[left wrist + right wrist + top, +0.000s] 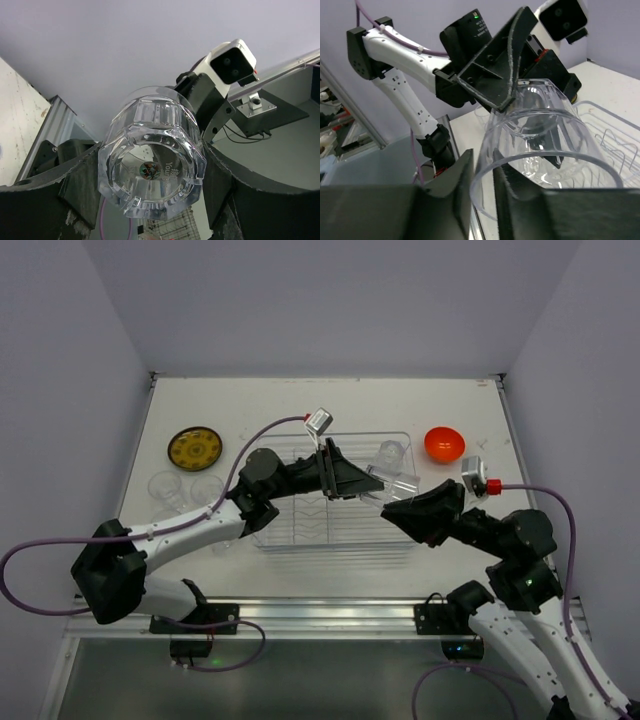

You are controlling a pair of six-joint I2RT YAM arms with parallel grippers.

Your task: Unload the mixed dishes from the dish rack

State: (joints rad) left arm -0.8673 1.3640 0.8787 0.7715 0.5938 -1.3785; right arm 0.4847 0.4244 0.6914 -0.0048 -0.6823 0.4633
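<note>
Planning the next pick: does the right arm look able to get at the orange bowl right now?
Probably not yet: the right gripper is shut on the rim of a glass cup that the left gripper also holds. The orange bowl sits nearby on the table, nothing in between.

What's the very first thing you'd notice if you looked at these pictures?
Two black tools meet over the dish rack: the left tool grips a clear glass cup around its body while the right tool pinches its rim, like a handover. Next, the bright orange bowl right of the rack and the yellow plate far to the left stand out on the pale table.
</note>
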